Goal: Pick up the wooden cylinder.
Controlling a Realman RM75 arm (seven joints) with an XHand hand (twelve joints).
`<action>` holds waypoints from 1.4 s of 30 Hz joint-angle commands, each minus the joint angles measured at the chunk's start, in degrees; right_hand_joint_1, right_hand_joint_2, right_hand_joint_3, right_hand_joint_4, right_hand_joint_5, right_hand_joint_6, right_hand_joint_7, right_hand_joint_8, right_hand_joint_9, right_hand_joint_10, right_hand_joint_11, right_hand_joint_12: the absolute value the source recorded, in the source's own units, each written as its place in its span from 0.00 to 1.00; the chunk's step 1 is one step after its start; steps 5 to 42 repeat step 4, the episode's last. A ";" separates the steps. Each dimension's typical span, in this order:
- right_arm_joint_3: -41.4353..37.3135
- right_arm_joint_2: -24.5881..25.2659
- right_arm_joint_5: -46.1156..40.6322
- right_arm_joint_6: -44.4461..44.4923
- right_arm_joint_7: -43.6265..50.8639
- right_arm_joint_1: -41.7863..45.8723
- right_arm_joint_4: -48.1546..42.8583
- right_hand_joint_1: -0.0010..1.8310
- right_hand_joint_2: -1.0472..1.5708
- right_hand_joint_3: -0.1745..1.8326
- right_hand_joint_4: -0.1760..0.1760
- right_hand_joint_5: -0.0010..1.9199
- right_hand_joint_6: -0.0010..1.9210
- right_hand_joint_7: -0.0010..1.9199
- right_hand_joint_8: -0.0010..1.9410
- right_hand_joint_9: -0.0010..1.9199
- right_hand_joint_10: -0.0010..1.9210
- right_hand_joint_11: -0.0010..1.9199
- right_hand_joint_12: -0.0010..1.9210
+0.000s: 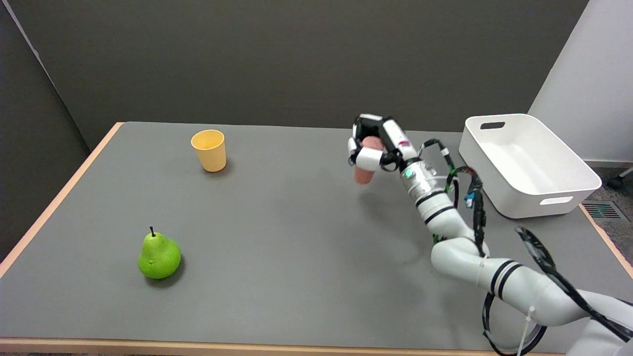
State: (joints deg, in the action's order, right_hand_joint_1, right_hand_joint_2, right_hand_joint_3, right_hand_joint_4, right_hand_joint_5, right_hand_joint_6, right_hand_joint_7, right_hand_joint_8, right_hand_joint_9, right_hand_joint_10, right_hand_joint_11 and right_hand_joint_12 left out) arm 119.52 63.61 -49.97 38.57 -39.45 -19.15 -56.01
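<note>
You are holding the wooden cylinder (365,170) in the robot hand (373,146), right of centre in the frame — the fingers are wrapping around its upper part, and its pinkish-brown lower end is sticking out below them. It is hanging clear of the grey table (296,247): a soft shadow is lying on the surface below and to the right of it, with a gap between the two. By my reading, the grasp is made and you are in the lifting part of the task. What the next move is calling for, I judge, is a steady rise with the grip kept firm, since only the upper part of the piece is enclosed and it is tilting slightly.

Counting what is sitting around you: one wooden cylinder, one yellow cup (209,150) standing upright at the upper left, one green pear (158,256) at the lower left, and one white bin (568,190) at the right edge — the last three well apart from the robot hand.
</note>
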 commanded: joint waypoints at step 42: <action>-18.20 -10.00 0.61 -7.94 24.03 -2.79 -11.55 0.48 0.73 0.63 0.46 0.36 1.00 0.32 1.00 0.47 1.00 0.09 1.00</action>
